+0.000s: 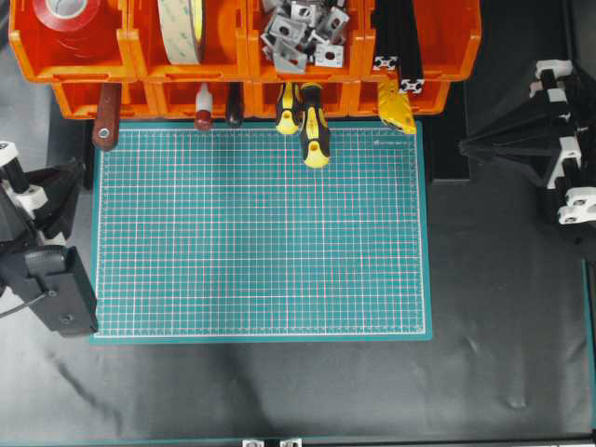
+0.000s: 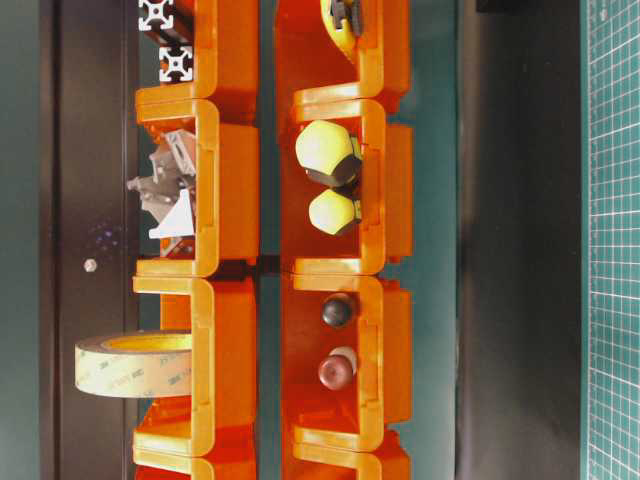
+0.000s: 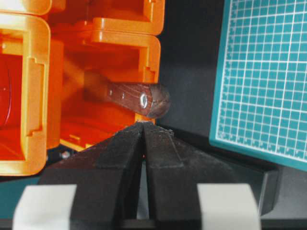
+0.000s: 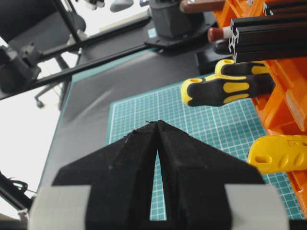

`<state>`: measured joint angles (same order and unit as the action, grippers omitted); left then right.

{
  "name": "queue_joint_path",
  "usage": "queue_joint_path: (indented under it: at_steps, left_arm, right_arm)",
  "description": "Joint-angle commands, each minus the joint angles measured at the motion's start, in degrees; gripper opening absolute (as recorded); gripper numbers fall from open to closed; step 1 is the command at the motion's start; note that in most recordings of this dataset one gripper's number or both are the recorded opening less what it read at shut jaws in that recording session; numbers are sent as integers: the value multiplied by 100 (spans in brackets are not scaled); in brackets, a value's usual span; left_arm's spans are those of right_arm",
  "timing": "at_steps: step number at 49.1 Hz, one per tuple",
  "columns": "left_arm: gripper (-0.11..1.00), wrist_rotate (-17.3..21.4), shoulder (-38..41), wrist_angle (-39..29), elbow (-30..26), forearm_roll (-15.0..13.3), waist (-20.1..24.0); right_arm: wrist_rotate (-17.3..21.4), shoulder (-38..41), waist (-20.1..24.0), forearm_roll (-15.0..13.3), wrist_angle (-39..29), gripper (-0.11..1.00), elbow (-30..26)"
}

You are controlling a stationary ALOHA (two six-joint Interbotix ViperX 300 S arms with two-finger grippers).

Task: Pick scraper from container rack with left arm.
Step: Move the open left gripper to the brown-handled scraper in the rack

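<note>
The orange container rack (image 3: 103, 52) fills the space ahead of the left arm's fingers (image 3: 143, 125), which are pressed together on nothing. Just beyond their tips the scraper (image 3: 139, 99) juts from a lower bin: reddish-brown wooden handle, end hole; its blade is blurred inside. The right fingers (image 4: 157, 123) are closed too.

1. Faint repeated print, seemingly "3M", on the outer surface of the tape roll (image 2: 133, 362); no gripper appears in that view.
2. Small white print on the cutting mat's (image 1: 261, 233) top edge, too small to read.
</note>
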<state>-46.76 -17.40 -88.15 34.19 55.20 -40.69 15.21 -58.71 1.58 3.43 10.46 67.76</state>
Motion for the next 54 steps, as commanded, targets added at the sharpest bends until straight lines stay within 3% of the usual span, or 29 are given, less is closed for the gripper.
queue_joint_path:
  at_steps: [1, 17, 28, 45, 47, 54]
  left_arm:
    - [0, -114, -62, 62, -79, 70, -18]
    - [0, -44, -79, 352, -44, 62, -9]
    - [0, -44, -141, 896, 62, 53, -9]
    - [1, -62, -202, 976, 88, 53, 167]
    - [5, -88, -202, 1028, 97, 53, 193]
    - [45, -70, -237, 1169, 255, 53, 290]
  right_arm:
    - [0, 44, 9, 18, -9, -1, -193]
    - [9, 18, 18, 114, -44, -1, -211]
    - [9, 26, 9, 132, -62, -1, -211]
    - [9, 26, 18, 132, -62, -1, -211]
    - [9, 18, 18, 123, -62, -1, -211]
    - [9, 26, 26, 132, -62, -1, -202]
